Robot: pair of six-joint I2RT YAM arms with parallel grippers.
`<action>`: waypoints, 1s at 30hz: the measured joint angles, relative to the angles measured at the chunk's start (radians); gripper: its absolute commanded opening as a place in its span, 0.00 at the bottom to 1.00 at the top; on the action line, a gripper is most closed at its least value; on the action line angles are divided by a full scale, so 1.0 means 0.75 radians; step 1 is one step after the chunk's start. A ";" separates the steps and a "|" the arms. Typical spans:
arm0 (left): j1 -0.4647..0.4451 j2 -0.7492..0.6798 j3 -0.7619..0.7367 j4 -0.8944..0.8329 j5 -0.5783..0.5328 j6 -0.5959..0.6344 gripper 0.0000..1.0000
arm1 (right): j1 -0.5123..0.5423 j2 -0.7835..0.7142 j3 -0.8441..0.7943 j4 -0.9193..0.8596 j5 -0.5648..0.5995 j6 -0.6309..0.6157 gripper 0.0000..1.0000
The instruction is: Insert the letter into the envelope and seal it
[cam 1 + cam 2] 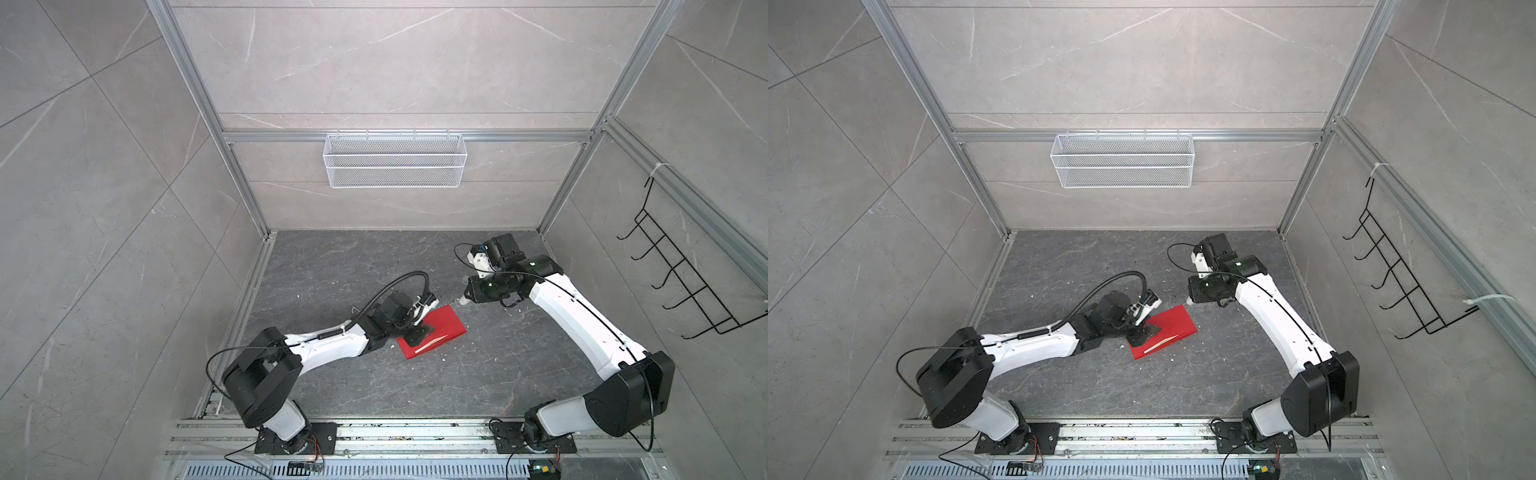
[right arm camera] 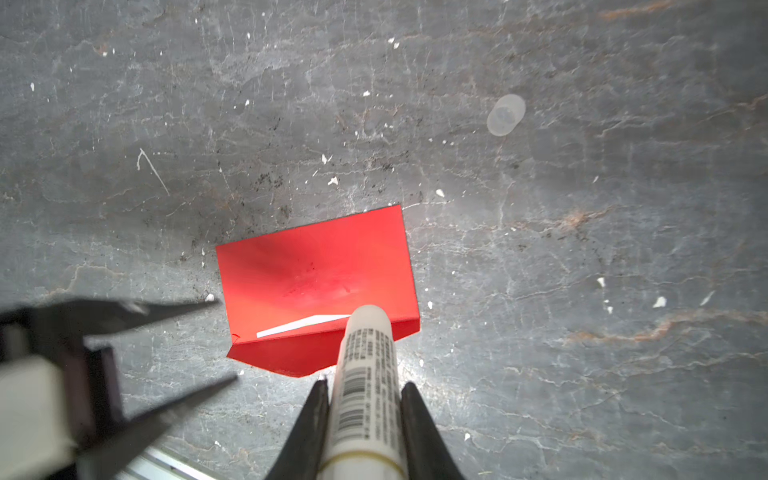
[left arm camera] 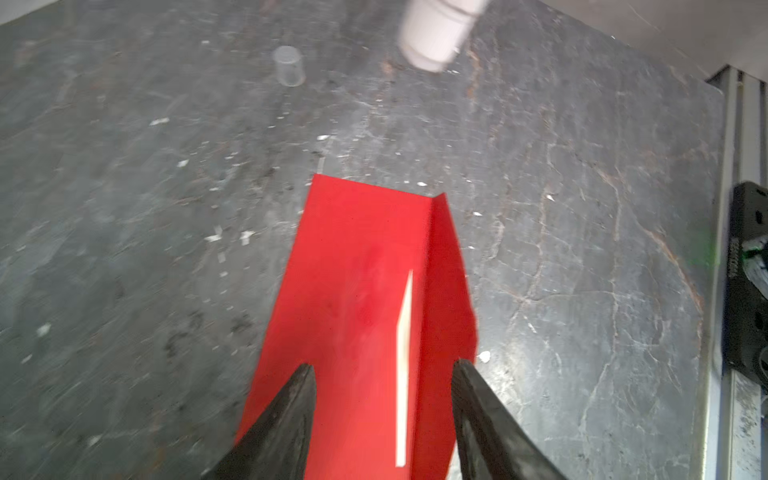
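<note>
A: Nearest us, the left gripper [image 3: 384, 365] hangs over the near-left end of the envelope [image 1: 446, 326]. Its fingers are apart with nothing held.

B: Agreed. The envelope lies flat mid-table, slanting from near-left to far-right. Of the letter [image 2: 299, 324] we see only a pale sliver along the flap's crease. We judge the rest is tucked inside.

A: So insertion looks done, and we take gluing to be the step in hand. The flap is open, half raised along the near-right edge.

B: Farther right, the right gripper [image 2: 365, 382] has its fingers clamped on the glue stick [image 2: 365, 415]. It is uncapped, with its tip by the envelope's far-right end. Whether it touches, we cannot tell.

A: Next, we reckon: draw the tip along the flap while the left fingers pin the paper, then fold and press.

B: Surface: the table [image 1: 332, 270] is dark veined stone, flecked with white scraps. Aluminium rails [image 1: 415, 432] run along the near edge. The clear cap [image 2: 505, 114] lies beyond the envelope. There is a white mesh basket [image 1: 395, 160] on the far wall and a black hook rack [image 1: 685, 282] on the right wall.
</note>
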 measured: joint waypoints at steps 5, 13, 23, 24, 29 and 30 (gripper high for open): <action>0.089 -0.045 -0.105 0.036 0.013 -0.156 0.10 | 0.144 0.071 0.011 -0.017 0.055 0.030 0.00; 0.109 0.072 -0.123 0.045 0.126 -0.405 0.00 | 0.324 0.210 0.055 -0.008 0.144 0.080 0.00; 0.151 0.245 -0.092 0.041 0.253 -0.623 0.00 | 0.386 0.268 0.043 0.089 0.180 0.148 0.00; 0.155 0.257 -0.092 0.045 0.265 -0.640 0.00 | 0.392 0.278 0.041 0.094 0.180 0.151 0.00; 0.164 0.308 -0.081 0.045 0.298 -0.699 0.00 | 0.419 0.312 0.027 0.124 0.181 0.173 0.00; 0.165 0.314 -0.081 0.045 0.298 -0.708 0.00 | 0.425 0.318 0.025 0.130 0.181 0.176 0.00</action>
